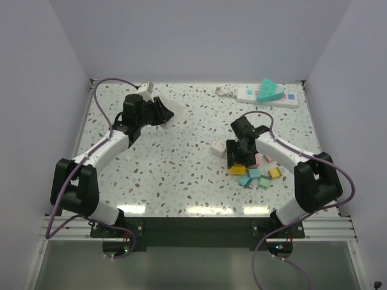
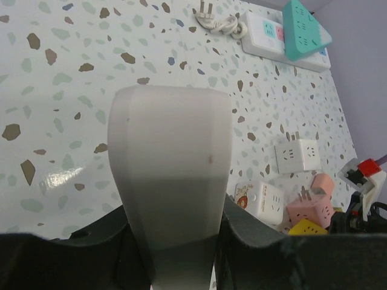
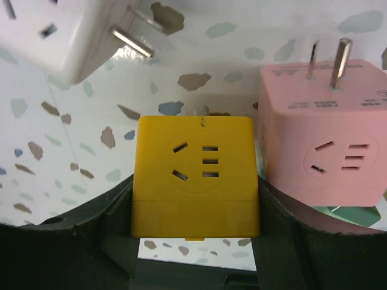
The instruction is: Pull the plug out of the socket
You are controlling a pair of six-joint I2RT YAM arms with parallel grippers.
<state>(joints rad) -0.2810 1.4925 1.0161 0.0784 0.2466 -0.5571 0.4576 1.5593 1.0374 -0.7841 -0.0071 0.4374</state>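
Note:
The socket, a white oblong power strip point(image 1: 284, 96), lies at the far right of the table and also shows in the left wrist view point(image 2: 266, 37). A teal triangular piece point(image 1: 270, 90) sits on it point(image 2: 304, 27). A white corded plug point(image 1: 225, 92) lies loose by the strip's left end point(image 2: 214, 21). My left gripper point(image 1: 162, 112) is far left of the strip, shut on a white flat piece point(image 2: 169, 151). My right gripper point(image 1: 237, 162) is shut on a yellow cube adapter point(image 3: 196, 181) among the loose cubes, low over the table.
A white cube adapter point(image 1: 219, 148) point(image 3: 60, 30) lies left of my right gripper. A pink cube point(image 3: 326, 145) stands right beside the yellow one. Several teal, pink and yellow cubes point(image 1: 260, 175) lie to the right. White walls enclose the table on three sides.

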